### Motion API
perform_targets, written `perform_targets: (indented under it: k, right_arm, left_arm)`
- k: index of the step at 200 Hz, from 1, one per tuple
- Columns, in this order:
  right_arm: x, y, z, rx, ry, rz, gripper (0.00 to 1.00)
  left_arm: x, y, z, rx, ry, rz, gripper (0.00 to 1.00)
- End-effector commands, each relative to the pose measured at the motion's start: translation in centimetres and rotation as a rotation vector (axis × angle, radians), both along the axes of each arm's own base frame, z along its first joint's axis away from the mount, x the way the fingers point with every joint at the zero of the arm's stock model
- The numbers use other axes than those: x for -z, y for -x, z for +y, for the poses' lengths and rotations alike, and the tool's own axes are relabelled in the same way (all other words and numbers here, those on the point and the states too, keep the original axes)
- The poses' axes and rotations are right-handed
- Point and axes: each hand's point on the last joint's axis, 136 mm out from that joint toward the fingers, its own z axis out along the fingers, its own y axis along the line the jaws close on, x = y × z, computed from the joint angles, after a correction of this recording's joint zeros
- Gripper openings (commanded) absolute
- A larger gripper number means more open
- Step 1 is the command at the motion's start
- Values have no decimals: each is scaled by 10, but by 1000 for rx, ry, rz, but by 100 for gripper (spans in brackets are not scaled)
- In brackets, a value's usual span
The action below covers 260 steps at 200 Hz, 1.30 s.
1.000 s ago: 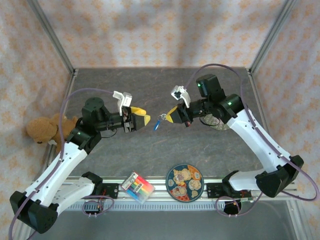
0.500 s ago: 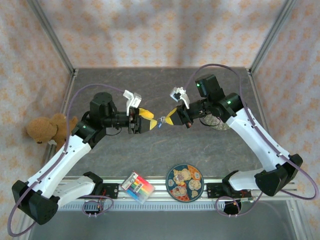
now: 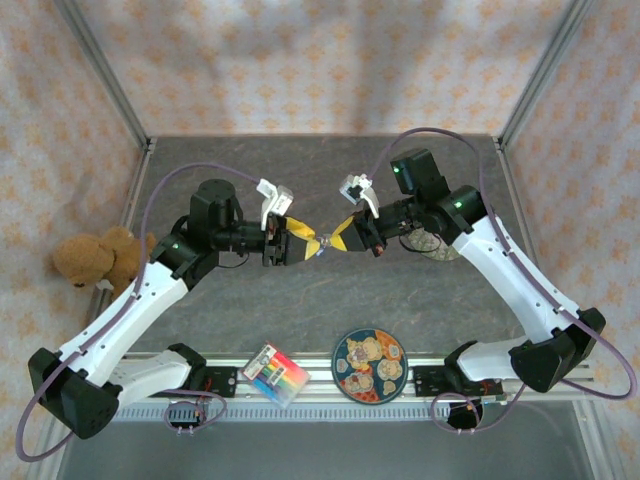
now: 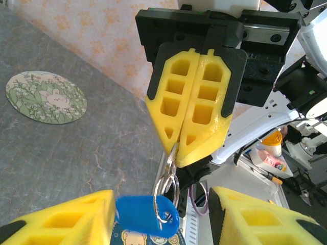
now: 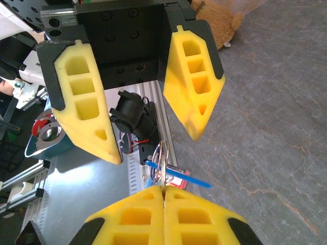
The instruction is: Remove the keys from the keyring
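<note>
Above the middle of the dark grey table (image 3: pixel 300 170), the two grippers meet tip to tip in the top view. The right gripper (image 3: pixel 340 237) has its yellow fingers pressed together on the keys (image 4: pixel 172 153), a small silvery bit of metal that pokes out from between the fingertips in the left wrist view. Thin metal loops (image 4: pixel 168 185) hang from that piece. The keyring (image 4: pixel 146 214), a bright blue tag, dangles from the loops clear of the table. The left gripper (image 3: pixel 304 243) faces it with its jaws spread wide, and the loops and the blue tag sit in the gap between its two fingers. The tag's end lies just beside one finger (image 4: pixel 76 217), but the blur there hides whether they touch. In the right wrist view the tag shows edge-on as a thin blue line just above the closed fingertips, with the loops standing upright above them. A brown teddy bear (image 3: pixel 90 260) lies at the table's left edge. A box of coloured crayons (image 3: pixel 275 372) and a round plate with cartoon pictures (image 3: pixel 368 364) rest at the near edge between the arm bases. A pale round mat with a rabbit print (image 4: pixel 46 97) lies flat on the table beyond the right gripper.
</note>
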Motion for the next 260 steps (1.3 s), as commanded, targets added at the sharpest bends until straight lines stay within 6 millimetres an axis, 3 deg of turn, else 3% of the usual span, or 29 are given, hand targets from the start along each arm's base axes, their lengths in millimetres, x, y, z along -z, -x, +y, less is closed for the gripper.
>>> perform_targets:
  k: [1, 55, 108, 163, 242, 260]
  right_arm:
    - [-12, 1, 1, -22, -32, -17, 0]
    - [-11, -1, 2, -21, -31, -14, 0]
    - [-13, -1, 2, -23, -35, -19, 0]
    - [-14, -1, 2, -21, -38, -29, 0]
    - [-21, -13, 0, 112, -148, -114, 0]
    - [-33, -9, -5, 146, -205, -153, 0]
  left_arm:
    - [-15, 4, -3, 26, 13, -41, 47]
    - [-17, 5, -5, 35, 13, -47, 32]
    - [-14, 6, -5, 40, 5, -43, 24]
    - [-15, 3, -5, 22, 5, -56, 0]
    - [-34, -10, 7, -140, 106, -111, 0]
    - [-40, -13, 10, -178, 139, -118, 0]
